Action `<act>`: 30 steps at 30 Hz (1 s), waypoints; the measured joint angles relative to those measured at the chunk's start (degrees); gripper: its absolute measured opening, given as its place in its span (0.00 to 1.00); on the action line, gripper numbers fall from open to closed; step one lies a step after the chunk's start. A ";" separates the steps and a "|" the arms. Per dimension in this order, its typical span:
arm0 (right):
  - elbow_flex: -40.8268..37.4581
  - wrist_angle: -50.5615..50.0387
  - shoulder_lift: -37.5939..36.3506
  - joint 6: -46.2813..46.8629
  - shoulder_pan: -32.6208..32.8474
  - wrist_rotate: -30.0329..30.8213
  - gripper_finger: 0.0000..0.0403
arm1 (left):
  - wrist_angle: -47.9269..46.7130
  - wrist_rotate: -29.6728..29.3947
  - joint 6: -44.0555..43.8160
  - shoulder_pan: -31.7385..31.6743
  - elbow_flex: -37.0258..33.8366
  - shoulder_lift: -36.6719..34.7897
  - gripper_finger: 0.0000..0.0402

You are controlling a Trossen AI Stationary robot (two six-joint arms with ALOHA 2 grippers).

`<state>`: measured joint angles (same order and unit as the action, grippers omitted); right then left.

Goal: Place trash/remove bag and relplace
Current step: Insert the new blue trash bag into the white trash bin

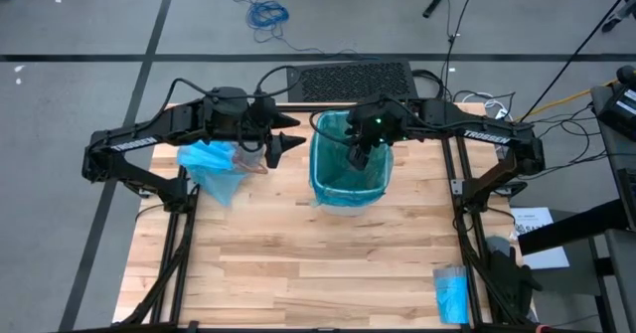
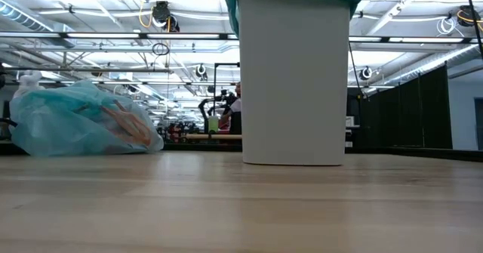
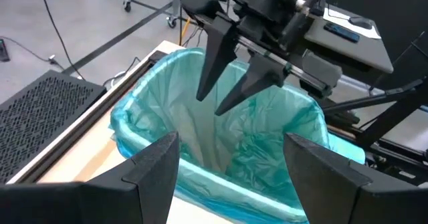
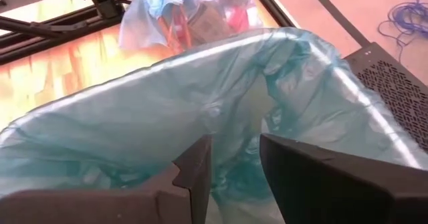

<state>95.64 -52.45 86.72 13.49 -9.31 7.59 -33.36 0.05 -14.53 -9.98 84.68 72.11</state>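
Bag (image 1: 212,164), the sky-blue liner, is out of the bin (image 2: 294,79) and lies slumped on its side on the wooden table (image 1: 298,273), well apart from the bin on the left arm's side. From the low view it is wider than tall, so its long axis runs level along the tabletop. Its bunched, pale neck is at the end farthest from the bin, and its rounded bulk faces the bin. Brown and reddish trash (image 2: 124,128) shows through the film at the end nearest the bin.

The bin stands upright with a darker teal-green liner (image 1: 348,179) folded over its rim.

The right gripper (image 1: 356,159) hangs over the bin's mouth, fingers pointing down into the teal-green liner. They are parted a little, with nothing seen between them.

The left gripper (image 1: 295,142) is in the air between the bag and the bin, just beside the bin's rim and aimed at it, its fingers spread wide and empty.

A small bright-blue roll (image 1: 452,295) lies well apart from the bin, on the right arm's side.
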 joint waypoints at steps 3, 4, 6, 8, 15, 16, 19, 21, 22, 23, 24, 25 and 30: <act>0.00 -0.09 -0.26 -0.20 -0.30 0.42 0.30 | -1.86 1.55 -0.76 0.00 0.00 0.40 0.65; -0.01 -0.13 -0.64 -0.21 -0.52 0.41 0.30 | -3.47 2.31 -1.40 0.17 0.00 0.55 0.65; -0.01 -0.10 -1.80 -0.34 -1.17 0.38 0.30 | -5.58 2.43 -2.66 0.93 -0.32 0.88 0.65; -0.01 0.14 -3.43 -0.80 -2.16 0.43 0.30 | -6.23 2.21 -3.24 1.98 -1.48 0.94 0.65; -0.01 0.79 -9.24 -2.16 -6.05 0.40 0.30 | -0.83 1.57 -7.30 5.95 -5.02 0.92 0.65; -0.02 0.76 -9.95 -2.36 -6.39 0.40 0.30 | -0.97 1.02 -8.34 6.75 -5.58 0.96 0.65; -0.02 0.08 -11.77 -4.01 -6.92 0.40 0.30 | -1.18 -2.78 -11.42 9.64 -6.50 1.01 0.65; 0.00 -0.75 -12.64 -4.84 -6.92 0.38 0.30 | -1.15 -4.45 -13.81 11.49 -6.51 0.99 0.65; -0.02 -1.56 -13.03 -5.15 -6.91 0.36 0.30 | -1.18 -4.75 -15.34 12.32 -6.51 0.99 0.65; 0.00 -2.59 -13.24 -5.30 -6.88 0.33 0.30 | -1.17 -4.87 -17.03 13.10 -6.51 0.99 0.65; -0.01 -3.58 -13.40 -5.44 -6.88 0.28 0.30 | -1.22 -5.44 -18.75 13.94 -6.53 0.99 0.65; -0.01 -4.59 -13.52 -5.63 -6.88 0.30 0.30 | -1.19 -7.00 -20.56 14.80 -6.63 1.11 0.65; -3.47 -4.70 -15.07 -6.67 -6.90 0.29 0.30 | 1.90 -19.31 -38.45 17.69 -10.06 1.32 0.65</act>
<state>92.17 -57.14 71.65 6.82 -16.21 7.89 -31.47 -19.25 -52.99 7.71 74.62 73.43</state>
